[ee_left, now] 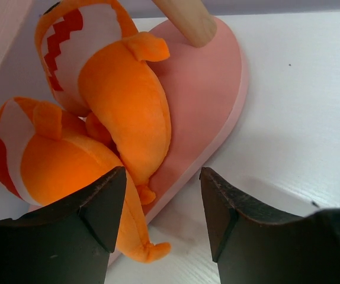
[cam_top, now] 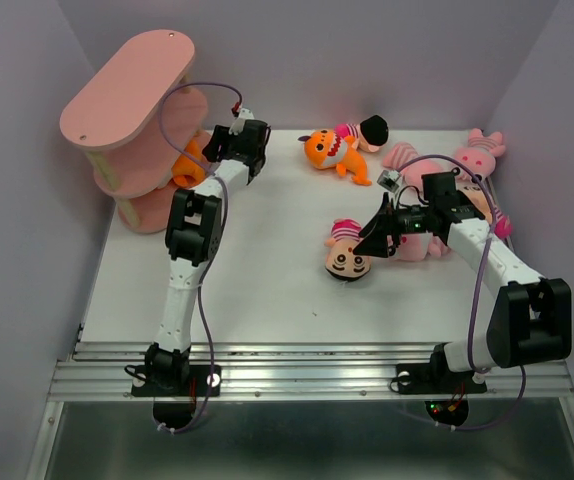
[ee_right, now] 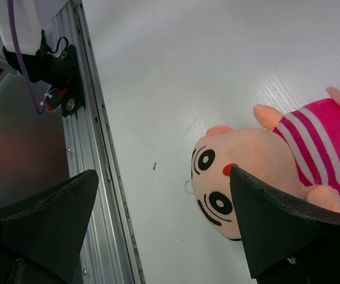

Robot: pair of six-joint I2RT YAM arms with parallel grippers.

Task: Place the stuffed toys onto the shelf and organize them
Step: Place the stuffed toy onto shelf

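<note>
Orange sharks [ee_left: 122, 100] paired on shelf [ee_left: 211, 89] base, prob. sorted by kind; L gripper [ee_left: 163, 180] jaws released beside them, R gripper [ee_right: 164, 177] jaws wide over doll [ee_right: 265, 154] for pickup.

Your white surface [cam_top: 267, 290] carries the pink shelf [cam_top: 127, 85] back-left, two orange sharks [ee_left: 122, 100] on its bottom board, loose plush toys [cam_top: 347, 262] lying right.

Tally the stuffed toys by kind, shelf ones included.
Orange toothy toys: 3 (two on the shelf, one on the table)
Black-haired dolls: 3
Light pink striped animals: at least 2; the right arm hides part of that pile
Total: at least 8
</note>
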